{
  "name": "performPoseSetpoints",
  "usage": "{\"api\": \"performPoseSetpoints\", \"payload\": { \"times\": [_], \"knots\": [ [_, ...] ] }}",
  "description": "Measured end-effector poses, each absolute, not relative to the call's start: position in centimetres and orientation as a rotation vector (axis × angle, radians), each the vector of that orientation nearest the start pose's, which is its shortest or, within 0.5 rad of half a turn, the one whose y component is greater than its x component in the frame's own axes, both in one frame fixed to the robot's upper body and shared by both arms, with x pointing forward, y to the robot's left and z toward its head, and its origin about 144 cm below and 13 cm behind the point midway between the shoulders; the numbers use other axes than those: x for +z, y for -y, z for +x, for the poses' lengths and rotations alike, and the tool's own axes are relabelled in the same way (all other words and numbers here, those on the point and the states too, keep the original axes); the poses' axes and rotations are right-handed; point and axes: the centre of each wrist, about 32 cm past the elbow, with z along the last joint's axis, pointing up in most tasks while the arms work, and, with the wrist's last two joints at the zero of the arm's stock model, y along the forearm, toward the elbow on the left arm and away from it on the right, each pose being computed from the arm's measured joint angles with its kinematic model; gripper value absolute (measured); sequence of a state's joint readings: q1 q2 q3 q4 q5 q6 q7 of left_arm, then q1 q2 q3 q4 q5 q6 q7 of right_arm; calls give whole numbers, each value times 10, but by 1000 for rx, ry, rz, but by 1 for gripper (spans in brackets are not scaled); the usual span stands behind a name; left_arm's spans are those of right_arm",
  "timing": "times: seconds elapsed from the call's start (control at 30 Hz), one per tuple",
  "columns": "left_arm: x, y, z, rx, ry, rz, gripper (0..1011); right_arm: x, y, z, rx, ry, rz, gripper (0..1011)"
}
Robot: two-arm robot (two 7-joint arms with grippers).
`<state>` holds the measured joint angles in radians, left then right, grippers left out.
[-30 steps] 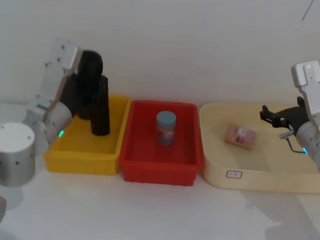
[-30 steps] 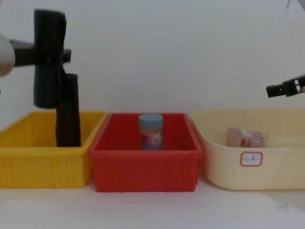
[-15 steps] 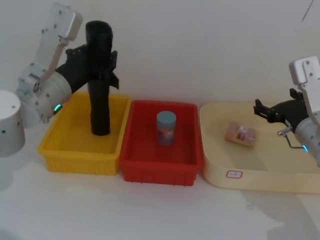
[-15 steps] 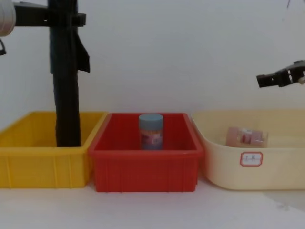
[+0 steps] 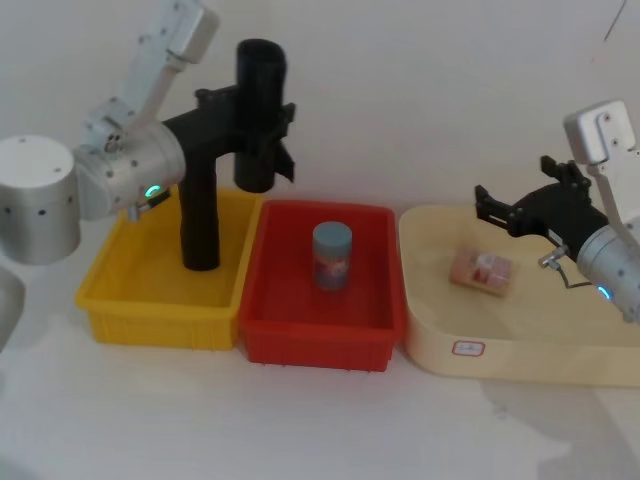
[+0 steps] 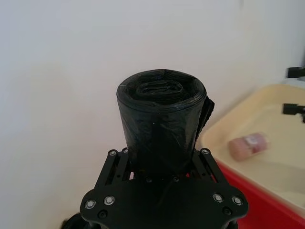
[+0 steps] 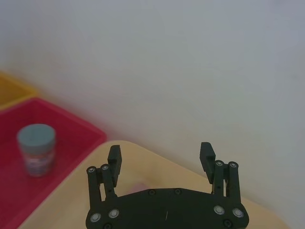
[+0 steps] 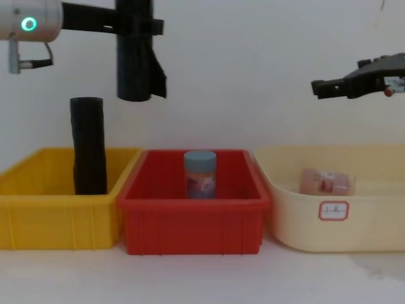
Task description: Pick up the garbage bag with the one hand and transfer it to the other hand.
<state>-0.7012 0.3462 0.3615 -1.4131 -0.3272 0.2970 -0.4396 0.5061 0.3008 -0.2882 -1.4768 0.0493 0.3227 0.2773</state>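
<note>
The garbage bag [image 5: 260, 115] [image 8: 134, 57] [image 6: 159, 121] is an upright black roll held high in the air over the seam between the yellow and red bins. My left gripper [image 5: 250, 115] [image 8: 136, 26] [image 6: 161, 164], on the green-lit arm, is shut on it. A loose flap of plastic hangs off the roll's side. My right gripper [image 5: 497, 208] [image 8: 324, 87] [image 7: 161, 155], on the blue-lit arm, hovers open above the cream tray, pointing toward the bag with nothing between its fingers.
A second black roll [image 5: 198, 225] [image 8: 88, 145] stands in the yellow bin [image 5: 130, 310]. The red bin [image 5: 320, 340] holds a blue-lidded jar [image 5: 332, 256] [image 8: 200, 174] [image 7: 36, 149]. The cream tray [image 5: 500, 350] holds a pink jar [image 5: 482, 271] [image 8: 326, 182]. A white wall rises close behind.
My left arm has lifted the garbage bag clear of the yellow bin and carried it right, toward the red bin. My right gripper has risen and moved left toward it.
</note>
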Motion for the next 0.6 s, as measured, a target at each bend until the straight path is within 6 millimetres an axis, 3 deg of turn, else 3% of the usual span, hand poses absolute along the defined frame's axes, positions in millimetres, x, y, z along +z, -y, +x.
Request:
{"api": "performPoseSetpoints", "payload": {
  "times": [0.6],
  "knots": [
    [1357, -206, 652, 596, 243, 86, 448, 1294, 233, 572, -859, 258, -234, 1001]
  ]
}}
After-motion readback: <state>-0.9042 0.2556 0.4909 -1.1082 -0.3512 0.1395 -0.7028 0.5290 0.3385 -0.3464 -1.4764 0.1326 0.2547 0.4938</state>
